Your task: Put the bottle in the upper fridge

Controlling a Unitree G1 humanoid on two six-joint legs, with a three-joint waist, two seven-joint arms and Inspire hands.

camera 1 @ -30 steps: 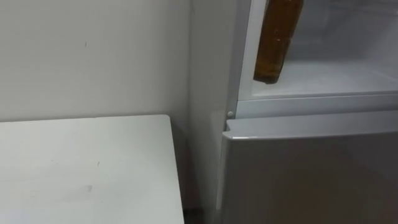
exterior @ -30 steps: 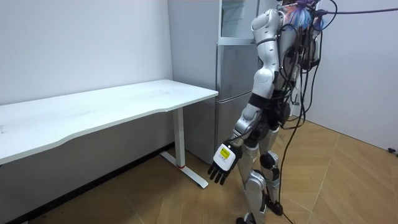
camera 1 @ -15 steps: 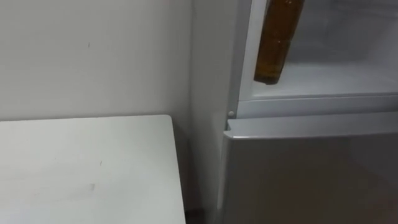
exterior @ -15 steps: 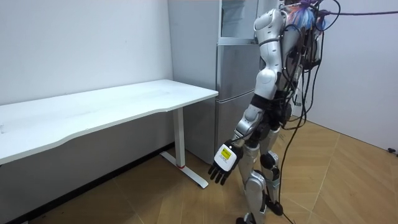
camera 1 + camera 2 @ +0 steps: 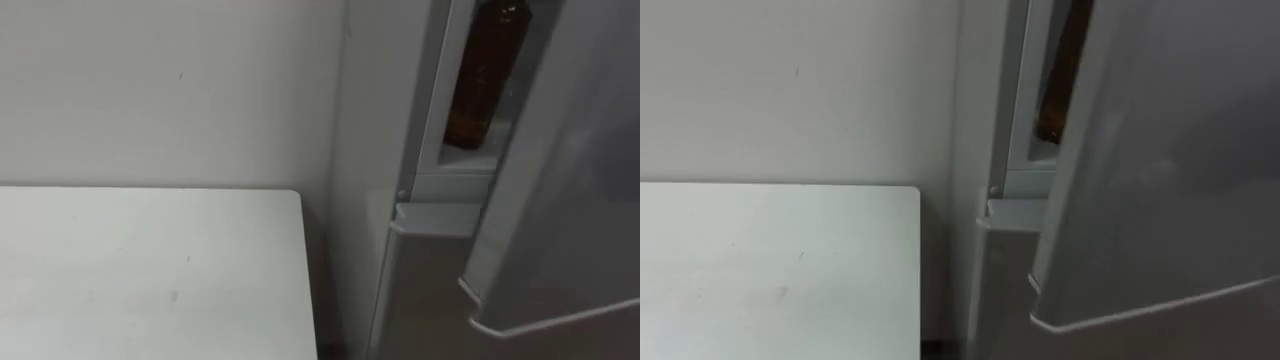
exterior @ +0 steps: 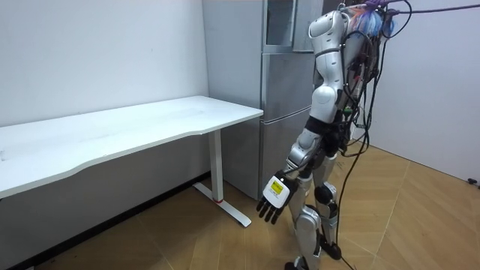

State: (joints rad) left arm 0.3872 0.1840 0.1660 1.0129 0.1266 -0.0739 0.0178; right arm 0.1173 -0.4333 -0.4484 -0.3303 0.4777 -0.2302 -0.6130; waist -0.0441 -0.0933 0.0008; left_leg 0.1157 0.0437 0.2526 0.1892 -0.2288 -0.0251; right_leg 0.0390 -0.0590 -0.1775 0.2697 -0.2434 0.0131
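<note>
A brown bottle [image 5: 485, 75] stands upright on the white shelf of the upper fridge compartment [image 5: 470, 160], with no hand on it. The grey upper door [image 5: 560, 200] reaches across from the right and covers most of the opening, so a narrow strip of the bottle [image 5: 1055, 90] shows past the door [image 5: 1160, 180]. In the room view I stand close before the tall grey fridge [image 6: 281, 90]. My left hand [image 6: 272, 201] hangs at my side near knee height, fingers relaxed and empty.
A white table [image 5: 150, 270] stands on my left against the wall, its right edge close to the fridge side; in the room view the table [image 6: 112, 127] runs off to the left. Wooden floor lies behind me.
The bottle still stands upright on the shelf. The upper door has swung in from the right across the opening. The whole eye view has shifted.
</note>
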